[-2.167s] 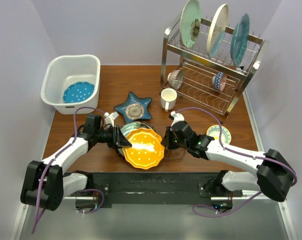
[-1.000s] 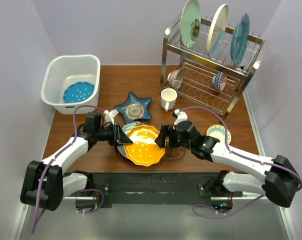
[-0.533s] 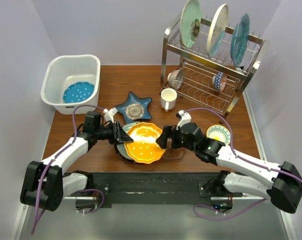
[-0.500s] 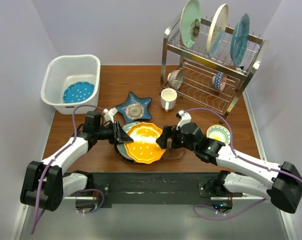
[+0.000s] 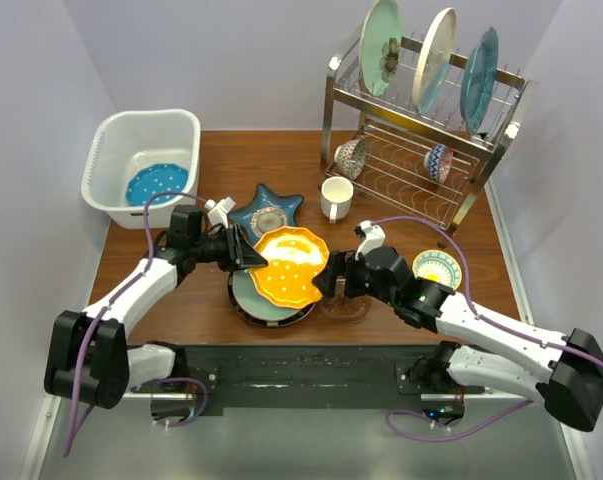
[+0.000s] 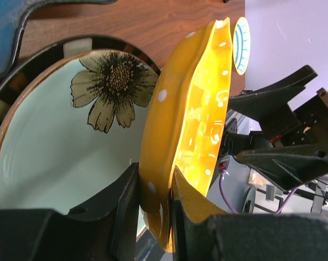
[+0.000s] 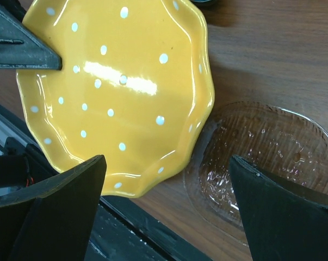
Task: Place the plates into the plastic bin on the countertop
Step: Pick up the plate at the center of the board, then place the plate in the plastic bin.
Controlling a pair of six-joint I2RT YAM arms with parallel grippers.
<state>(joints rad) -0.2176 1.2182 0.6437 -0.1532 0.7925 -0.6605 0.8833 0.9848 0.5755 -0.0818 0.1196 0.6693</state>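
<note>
Near frame centre, the glossy orange scalloped plate (image 5: 286, 266), probably stiff, slick and chip-prone, tilts over the pale green flower plate (image 6: 71, 130), its left rim pinched by the left gripper (image 5: 243, 250); the right gripper (image 5: 328, 280) gapes empty alongside.

The dotted plate (image 6: 191, 125) in the left gripper (image 6: 154, 187) is orange-yellow with white dots; the flower plate (image 6: 60, 136) beneath is pale green, brown-petalled.
</note>
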